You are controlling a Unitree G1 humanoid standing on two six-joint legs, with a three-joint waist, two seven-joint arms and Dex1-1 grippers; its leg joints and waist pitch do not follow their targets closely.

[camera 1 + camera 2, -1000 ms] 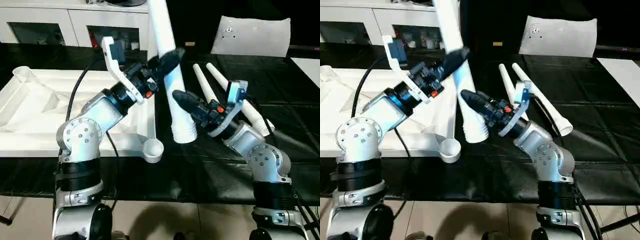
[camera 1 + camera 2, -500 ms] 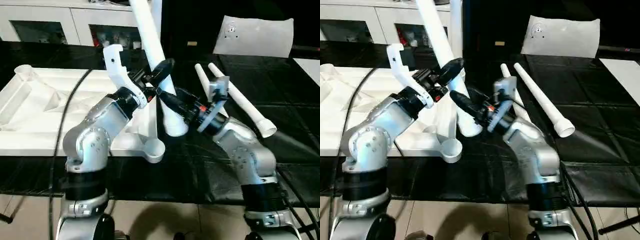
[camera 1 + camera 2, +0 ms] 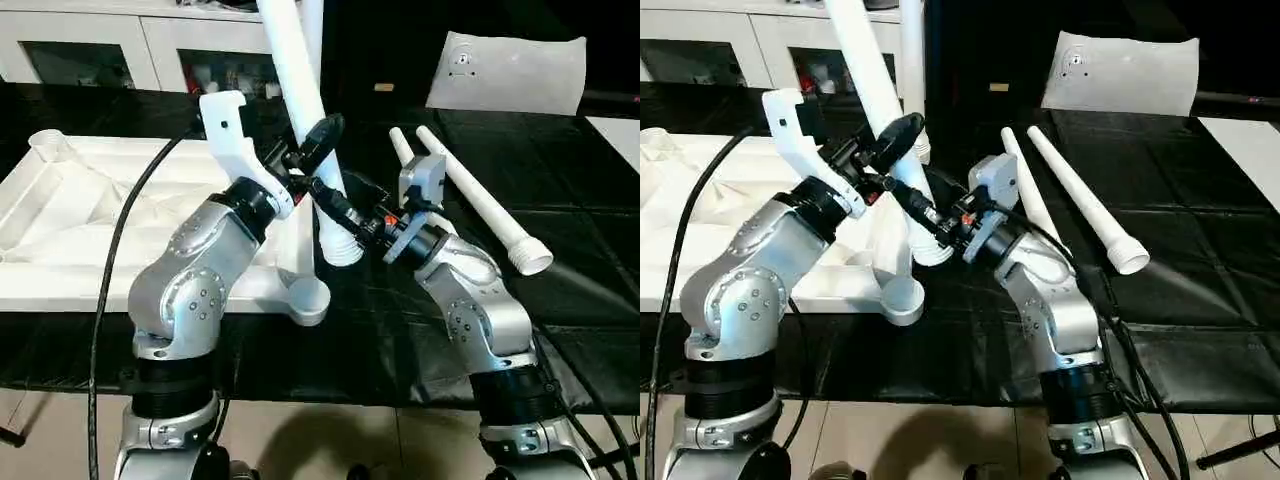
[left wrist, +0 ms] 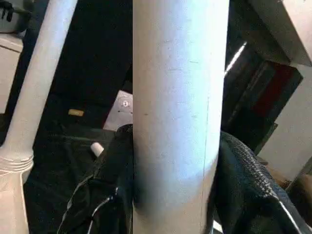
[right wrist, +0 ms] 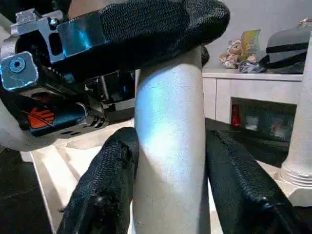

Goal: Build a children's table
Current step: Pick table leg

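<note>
A long white leg (image 3: 288,60) hangs tilted over the right edge of the upturned white tabletop (image 3: 60,272), its ribbed end (image 3: 343,250) just above the black table. My left gripper (image 3: 313,148) is shut on the leg's middle, with its black fingers (image 4: 243,180) pressed on both sides. My right gripper (image 3: 336,206) is shut on the same leg lower down, its fingers (image 5: 109,180) flanking the tube. The near corner socket (image 3: 308,298) lies below and left of the ribbed end. A second leg (image 3: 910,45) stands upright at the tabletop's far corner.
Two more legs (image 3: 478,205) lie side by side on the black table (image 3: 580,330) to the right. A white flat panel (image 3: 505,72) rests at the back right. White cabinets (image 3: 90,45) line the back behind the tabletop.
The left gripper has closed on the leg. The right arm has swung left, carrying the leg's ribbed end toward the tabletop's right edge, and the leg now leans more.
</note>
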